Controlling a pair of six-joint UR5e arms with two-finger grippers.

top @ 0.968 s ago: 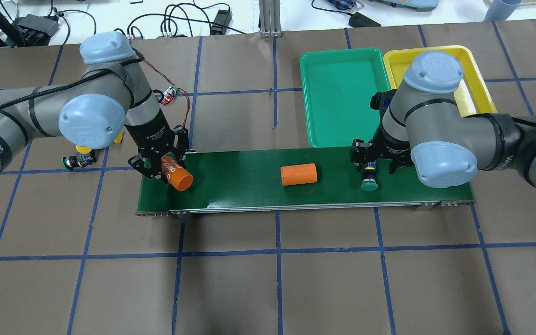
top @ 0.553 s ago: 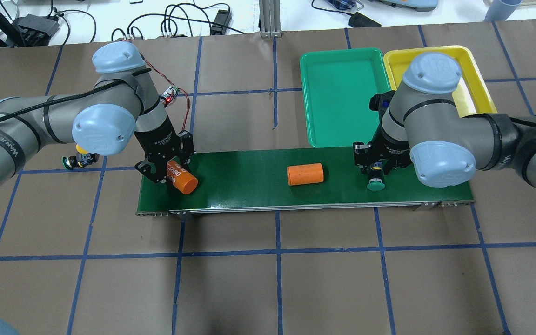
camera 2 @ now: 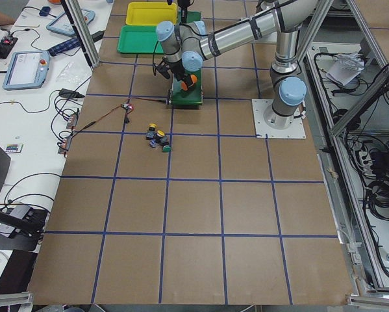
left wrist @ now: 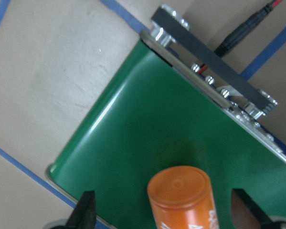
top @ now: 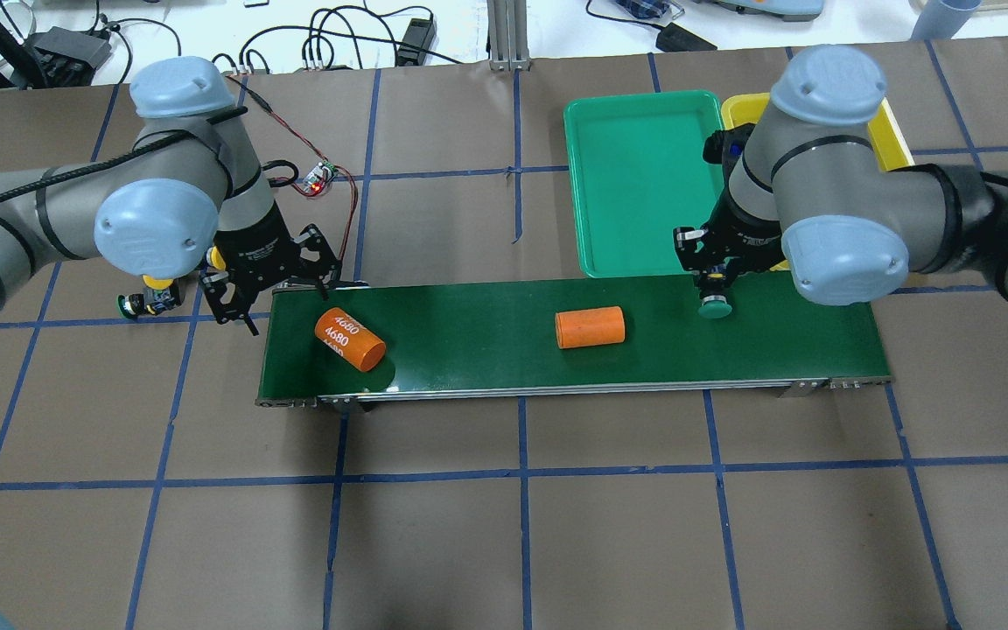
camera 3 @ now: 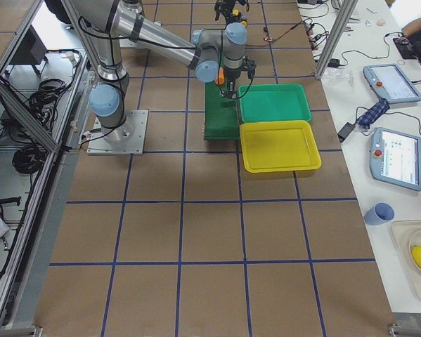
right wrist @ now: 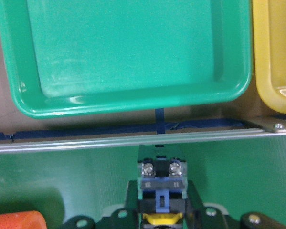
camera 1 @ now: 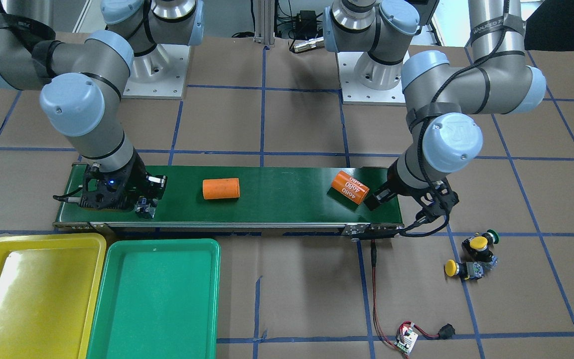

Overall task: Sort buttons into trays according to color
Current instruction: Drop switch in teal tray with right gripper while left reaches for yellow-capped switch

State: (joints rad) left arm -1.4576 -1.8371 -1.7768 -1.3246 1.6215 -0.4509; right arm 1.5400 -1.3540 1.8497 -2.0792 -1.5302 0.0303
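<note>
A long dark-green conveyor belt [top: 469, 359] lies across the brown desk [top: 521, 542] in front of a two-armed robot. On the belt, just on the near side of the left jaws, rests an orange cylinder marked "4680" [top: 349, 339]. A plain orange cylinder [top: 590, 327] lies between the two sets of jaws, closer to the right ones. The left jaws hang spread wide past the belt's left end and hold nothing; in the left wrist view both fingertips stand clear of the marked cylinder. The right jaws are closed on the block body of a green-capped button [top: 716, 306], which is held on its side, cap toward the near side, over the belt's far edge. Three more buttons sit on the desk close to the left jaws, on their outer side away from the belt: two yellow-capped ones [camera 1: 477, 243] [camera 1: 450, 268] and a second green-capped one [camera 1: 492, 235]. Directly beyond the right jaws lies the green tray [top: 635, 175]. Beyond them and to their right lies the yellow tray [camera 1: 28, 294]. Both trays appear empty. By this showing no button is sorted yet. The first green one seems about to be carried over the green tray's rim. The other three remain to be picked up and placed by colour.
</note>
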